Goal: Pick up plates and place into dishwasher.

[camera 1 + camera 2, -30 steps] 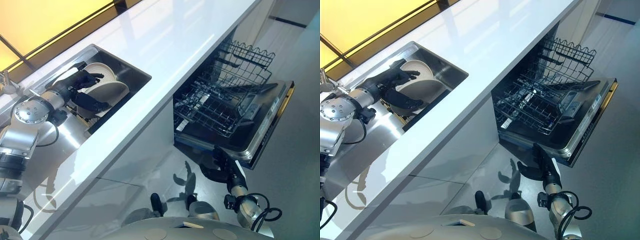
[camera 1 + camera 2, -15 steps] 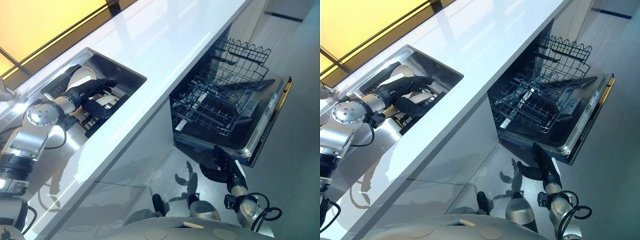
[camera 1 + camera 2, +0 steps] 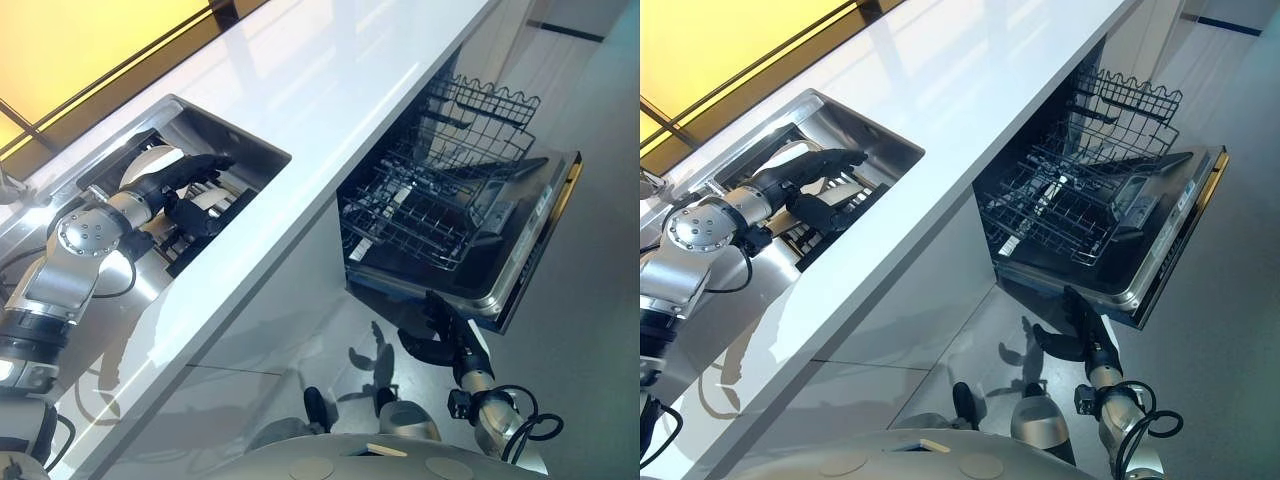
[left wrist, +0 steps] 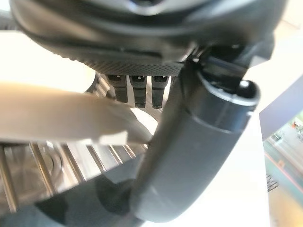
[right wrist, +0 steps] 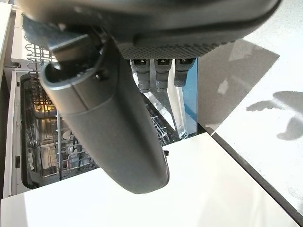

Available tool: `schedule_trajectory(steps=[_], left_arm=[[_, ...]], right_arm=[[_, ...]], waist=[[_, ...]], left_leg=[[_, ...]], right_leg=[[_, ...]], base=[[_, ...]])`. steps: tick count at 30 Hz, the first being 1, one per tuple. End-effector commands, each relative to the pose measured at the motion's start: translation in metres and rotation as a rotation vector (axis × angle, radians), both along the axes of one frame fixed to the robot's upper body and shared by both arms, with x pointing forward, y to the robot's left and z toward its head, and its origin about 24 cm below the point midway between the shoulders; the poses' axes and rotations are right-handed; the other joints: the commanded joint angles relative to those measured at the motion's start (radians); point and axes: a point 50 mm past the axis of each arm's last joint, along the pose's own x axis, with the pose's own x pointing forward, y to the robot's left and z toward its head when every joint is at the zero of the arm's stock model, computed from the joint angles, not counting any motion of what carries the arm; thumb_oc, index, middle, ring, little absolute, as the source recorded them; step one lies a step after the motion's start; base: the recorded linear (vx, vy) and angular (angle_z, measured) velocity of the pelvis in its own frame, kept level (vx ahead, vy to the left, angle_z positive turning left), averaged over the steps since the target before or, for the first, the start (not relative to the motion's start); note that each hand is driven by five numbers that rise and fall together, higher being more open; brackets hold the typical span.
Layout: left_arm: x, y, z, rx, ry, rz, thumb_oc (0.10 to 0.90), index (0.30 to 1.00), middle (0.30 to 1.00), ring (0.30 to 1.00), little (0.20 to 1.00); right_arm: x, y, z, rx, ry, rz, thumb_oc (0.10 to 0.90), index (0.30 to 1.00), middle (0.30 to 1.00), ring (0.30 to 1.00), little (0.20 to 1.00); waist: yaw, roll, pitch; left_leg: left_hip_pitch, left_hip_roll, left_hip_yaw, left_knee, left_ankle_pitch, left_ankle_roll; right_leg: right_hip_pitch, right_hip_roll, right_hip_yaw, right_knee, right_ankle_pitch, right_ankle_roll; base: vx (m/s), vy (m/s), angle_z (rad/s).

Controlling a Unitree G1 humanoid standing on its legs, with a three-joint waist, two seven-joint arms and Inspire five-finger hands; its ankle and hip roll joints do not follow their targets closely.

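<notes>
Left hand [image 3: 190,180] open around plate [image 3: 152,160] in sink [image 3: 255,145] — right hand [image 3: 440,335] open.

Plate [image 3: 150,162] in sink [image 3: 245,140], dishwasher rack [image 3: 430,205] right, below counter [image 3: 330,80]

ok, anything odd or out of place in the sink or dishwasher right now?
Nothing stands out. The left robot hand is open around a cream plate in the sink. The dishwasher door is down, its rack pulled out and seated. The right robot hand hangs open below the door.
</notes>
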Motion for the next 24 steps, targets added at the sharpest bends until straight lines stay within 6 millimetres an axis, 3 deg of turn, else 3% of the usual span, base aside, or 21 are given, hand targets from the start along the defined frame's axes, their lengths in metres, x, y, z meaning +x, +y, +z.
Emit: schedule_trajectory(steps=[1,7,12,24], left_arm=[[0.001,0.026,0.050,0.213,-0.297,0.143,0.800,0.900,0.900,0.900,0.900],[-0.010,0.057,0.074,0.398,-0.363,0.242,0.800,0.900,0.900,0.900,0.900],[-0.014,0.071,0.077,0.473,-0.289,0.276,0.800,0.900,0.900,0.900,0.900],[-0.017,0.078,0.070,0.483,-0.197,0.285,0.800,0.900,0.900,0.900,0.900]], right_arm=[[0.030,-0.002,0.039,-0.005,-0.253,0.036,0.800,0.900,0.900,0.900,0.900],[0.032,-0.005,0.042,-0.007,-0.257,0.026,0.800,0.900,0.900,0.900,0.900],[0.033,-0.007,0.043,-0.013,-0.254,0.026,0.800,0.900,0.900,0.900,0.900],[0.034,-0.010,0.043,-0.024,-0.248,0.036,0.800,0.900,0.900,0.900,0.900]], waist=[[-0.013,-0.019,-0.005],[-0.004,-0.013,-0.008],[-0.001,-0.004,-0.009],[0.001,0.003,-0.009]], left_leg=[[0.005,-0.095,-0.005,0.011,-0.125,0.022],[0.006,-0.093,-0.007,0.017,-0.128,0.019],[0.010,-0.092,-0.005,0.018,-0.129,0.017],[0.018,-0.095,-0.010,0.020,-0.134,0.018]], right_leg=[[-0.073,0.047,-0.014,0.061,-0.039,0.074],[-0.069,0.044,-0.022,0.068,-0.046,0.071],[-0.069,0.042,-0.026,0.078,-0.052,0.072],[-0.066,0.039,-0.030,0.098,-0.069,0.073]], base=[[0.00,0.000,0.00],[0.00,0.000,0.00],[0.01,0.006,0.02],[0.02,0.012,0.04]])
